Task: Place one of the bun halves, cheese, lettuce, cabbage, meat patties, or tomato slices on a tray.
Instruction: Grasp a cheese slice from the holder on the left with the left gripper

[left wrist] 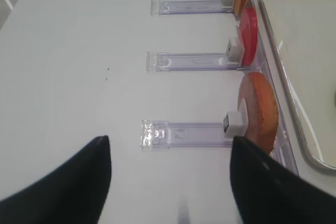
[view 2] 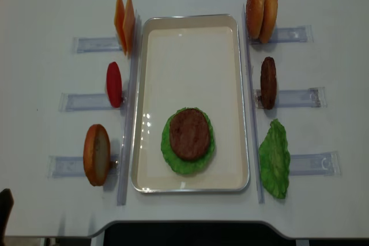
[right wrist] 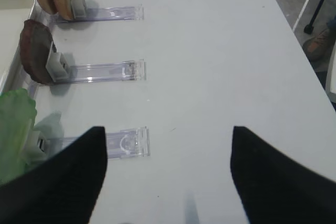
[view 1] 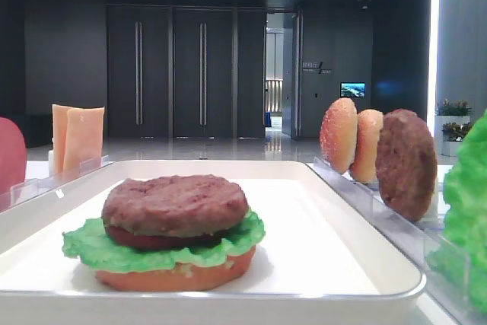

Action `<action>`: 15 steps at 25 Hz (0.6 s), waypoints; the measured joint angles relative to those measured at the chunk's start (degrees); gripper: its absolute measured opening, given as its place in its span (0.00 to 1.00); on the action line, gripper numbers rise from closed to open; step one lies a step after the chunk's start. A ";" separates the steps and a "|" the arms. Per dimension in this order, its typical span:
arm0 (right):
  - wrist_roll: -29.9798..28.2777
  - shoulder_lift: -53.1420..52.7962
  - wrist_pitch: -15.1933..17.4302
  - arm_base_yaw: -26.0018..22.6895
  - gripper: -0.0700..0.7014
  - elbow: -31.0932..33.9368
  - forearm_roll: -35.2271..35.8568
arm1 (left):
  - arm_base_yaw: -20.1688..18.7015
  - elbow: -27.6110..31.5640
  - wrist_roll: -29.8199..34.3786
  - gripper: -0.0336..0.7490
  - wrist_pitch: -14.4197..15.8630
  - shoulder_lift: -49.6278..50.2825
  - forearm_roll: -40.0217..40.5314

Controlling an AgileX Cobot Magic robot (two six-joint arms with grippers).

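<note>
Both my grippers hang wide open and empty: left gripper [left wrist: 170, 182], right gripper [right wrist: 168, 174]. On the tray's [view 2: 190, 38] near half, a meat patty [view 2: 189, 134] tops lettuce [view 2: 169, 152]; cheese [view 2: 124, 20] stands far left in its rack [view 2: 95, 44].

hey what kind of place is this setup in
Probably a showroom or office lobby, not a kitchen: dark wall panels with tall doors, a glossy floor, a small wall screen, and burger parts staged around a tray.

On the tray [view 2: 242, 84], the lettuce [view 2: 168, 149] and patty [view 2: 189, 134] hide most of the bottom bun [view 1: 179, 275].
</note>
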 joint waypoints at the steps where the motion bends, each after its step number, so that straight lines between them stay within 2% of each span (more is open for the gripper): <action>1: 0.00 0.00 0.00 0.00 0.71 0.00 0.00 | 0.00 0.00 0.00 0.71 0.00 0.00 0.00; 15: 0.00 0.00 0.00 0.00 0.71 0.00 0.00 | 0.00 0.00 0.00 0.47 0.00 0.00 0.00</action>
